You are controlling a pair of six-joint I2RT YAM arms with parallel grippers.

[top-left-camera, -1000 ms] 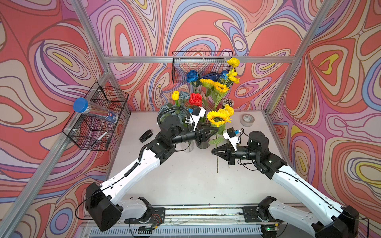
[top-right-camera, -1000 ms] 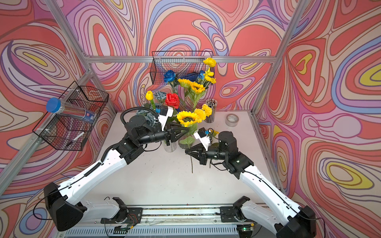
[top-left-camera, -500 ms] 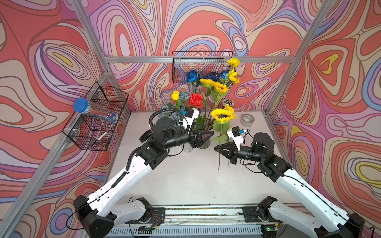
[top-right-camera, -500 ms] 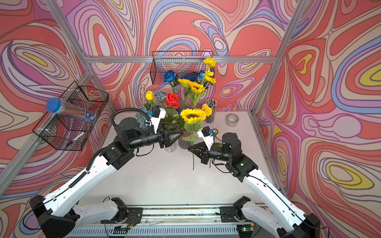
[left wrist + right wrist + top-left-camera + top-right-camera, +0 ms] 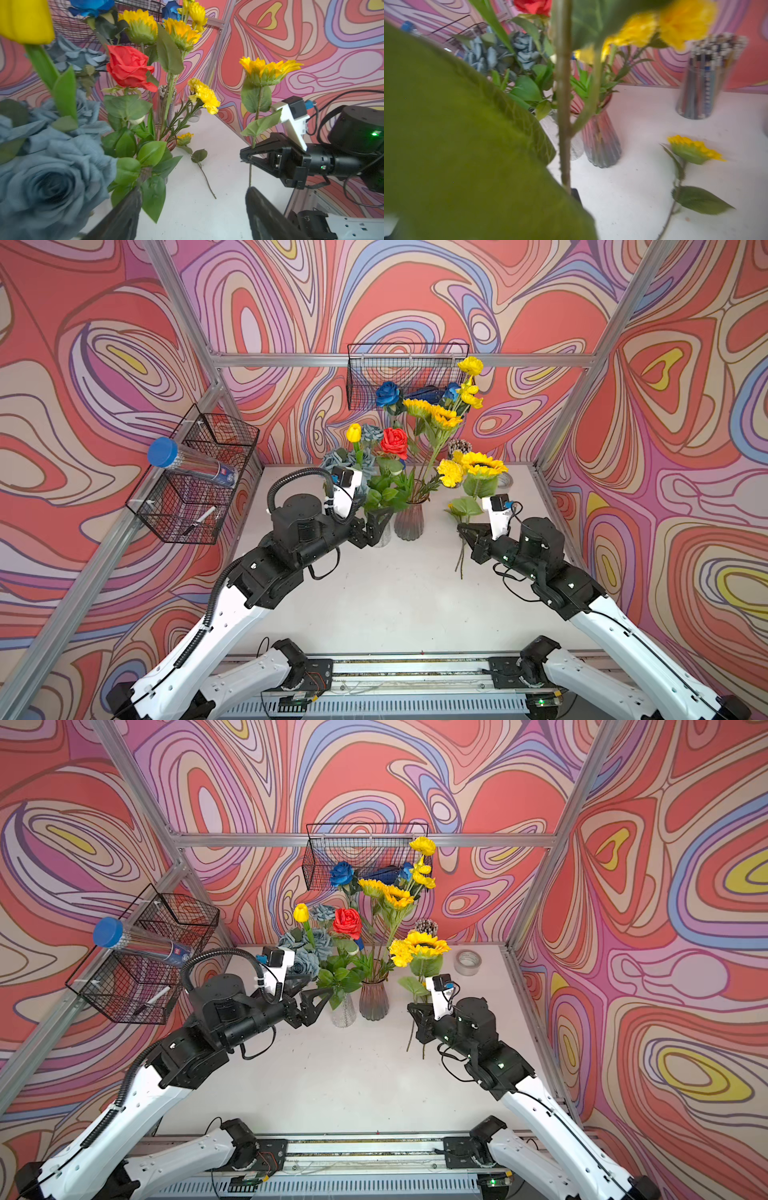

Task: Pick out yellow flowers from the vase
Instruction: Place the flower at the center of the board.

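My right gripper (image 5: 463,531) (image 5: 413,1011) (image 5: 244,155) is shut on the stem of a yellow sunflower (image 5: 484,462) (image 5: 426,940) (image 5: 270,66). It holds the flower upright, right of the ribbed pink-grey vase (image 5: 409,520) (image 5: 601,141). That vase holds more yellow flowers: sunflowers (image 5: 432,412), tall carnations (image 5: 471,364) and a low carnation (image 5: 451,472) (image 5: 205,93). A yellow tulip (image 5: 354,432) (image 5: 25,18) stands with a red rose (image 5: 394,440) in the clear vase (image 5: 344,1011). My left gripper (image 5: 380,524) (image 5: 320,1004) (image 5: 193,188) is open and empty beside the clear vase. Another sunflower (image 5: 185,138) (image 5: 693,151) lies on the table.
Blue roses and grey-blue roses (image 5: 370,435) fill out the bunches. A cup of pencils (image 5: 460,445) and a tape roll (image 5: 467,961) stand at the back right. Wire baskets hang on the left wall (image 5: 195,477) and the back wall (image 5: 407,373).
My left gripper opened, let go of the sunflower's stem and drew back to the left. My right gripper moved right, away from the vases, with the sunflower in it.
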